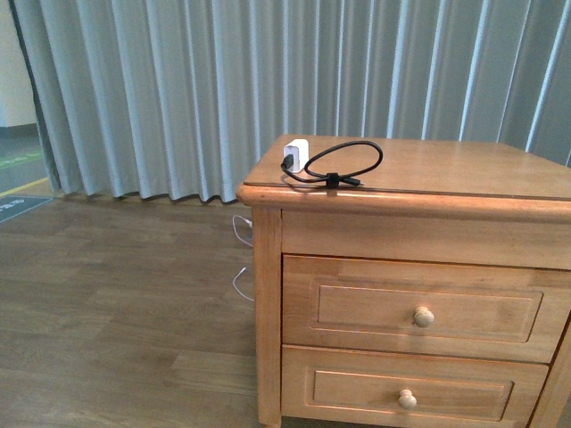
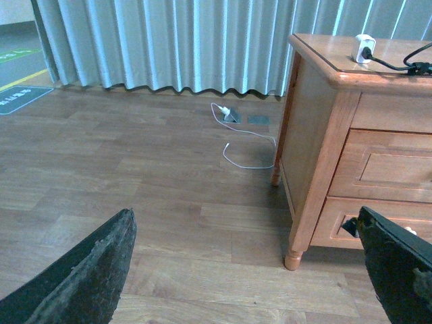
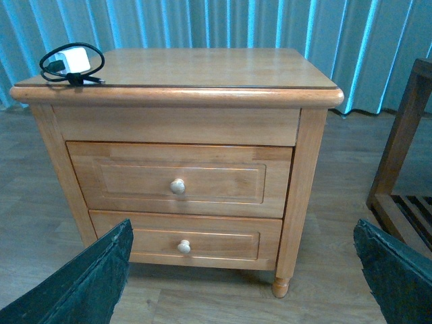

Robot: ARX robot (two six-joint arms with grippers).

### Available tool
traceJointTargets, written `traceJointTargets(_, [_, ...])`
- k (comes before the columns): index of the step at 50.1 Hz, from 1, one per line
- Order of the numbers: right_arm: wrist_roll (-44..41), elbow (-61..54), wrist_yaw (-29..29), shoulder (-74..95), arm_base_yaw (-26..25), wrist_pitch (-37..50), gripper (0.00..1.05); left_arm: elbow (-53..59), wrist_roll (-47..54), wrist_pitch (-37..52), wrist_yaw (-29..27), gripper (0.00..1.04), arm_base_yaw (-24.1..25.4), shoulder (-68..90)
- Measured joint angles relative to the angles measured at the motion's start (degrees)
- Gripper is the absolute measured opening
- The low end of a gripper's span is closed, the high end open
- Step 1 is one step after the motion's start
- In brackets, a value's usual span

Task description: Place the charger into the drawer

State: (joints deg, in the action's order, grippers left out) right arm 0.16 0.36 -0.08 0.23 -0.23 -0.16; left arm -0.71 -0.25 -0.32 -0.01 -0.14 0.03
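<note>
The charger point(image 1: 296, 154), a small white cube with a looped, tied black cable, lies on the left front corner of the wooden nightstand's top point(image 1: 446, 169). It also shows in the left wrist view point(image 2: 364, 48) and the right wrist view point(image 3: 71, 60). The upper drawer point(image 1: 419, 303) is shut, with a round knob; it shows in the right wrist view point(image 3: 179, 179) too. My left gripper point(image 2: 250, 270) is open over the floor, left of the nightstand. My right gripper point(image 3: 243, 277) is open and empty, facing the nightstand's front from a distance. Neither arm shows in the front view.
The lower drawer point(image 1: 406, 392) is shut under the upper one. Thin white cables point(image 2: 246, 138) lie on the wooden floor by the curtain point(image 1: 223, 80). A brown wooden frame point(image 3: 405, 155) stands to the nightstand's right.
</note>
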Motion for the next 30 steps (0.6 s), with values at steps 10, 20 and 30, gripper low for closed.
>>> traceJointTargets(10, [0.00,0.00,0.00,0.00,0.00,0.00,0.97,0.00,0.00,0.00,0.00,0.99,-0.02,0.00])
traceJointTargets(20, [-0.33,2.34,3.76,5.20,1.79,-8.50,0.97,0.00,0.00,0.00,0.00,0.99,0.00,0.00])
traceJointTargets(30, [0.68,5.42,6.60,17.62,6.51,-1.03,0.97,0.00,0.00,0.00,0.00,0.99,-0.02,0.00])
